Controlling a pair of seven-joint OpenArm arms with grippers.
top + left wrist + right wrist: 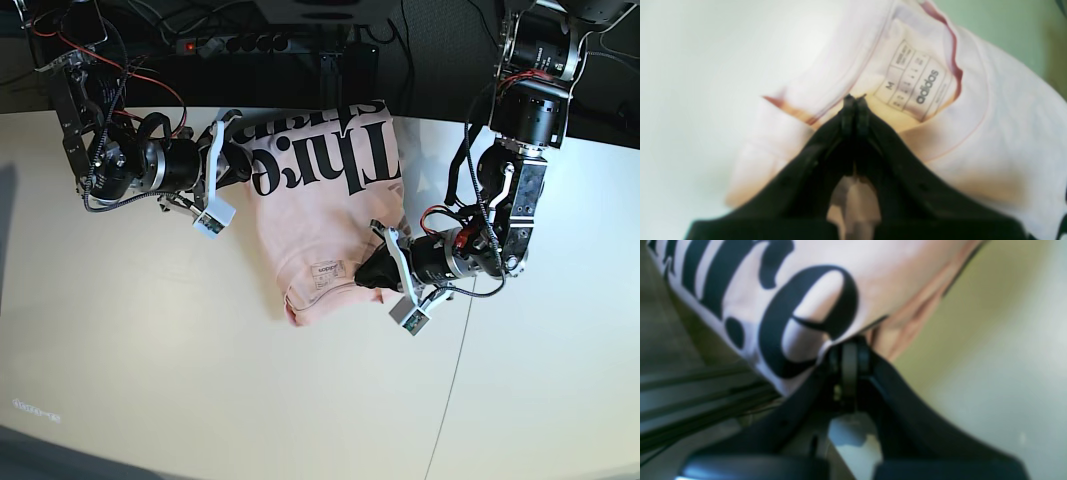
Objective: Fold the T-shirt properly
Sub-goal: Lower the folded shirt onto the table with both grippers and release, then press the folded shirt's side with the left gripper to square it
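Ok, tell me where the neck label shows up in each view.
Left wrist: neck label, upper centre-right, just beyond the shut left gripper.
Right wrist: not in it; only black lettering on the T-shirt.
Base: small label, lower part of the shirt, left of that gripper.
Shared landmark: the pink T-shirt.

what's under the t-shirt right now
The white table shows all around the T-shirt, which lies folded on itself. What lies beneath the cloth is covered.
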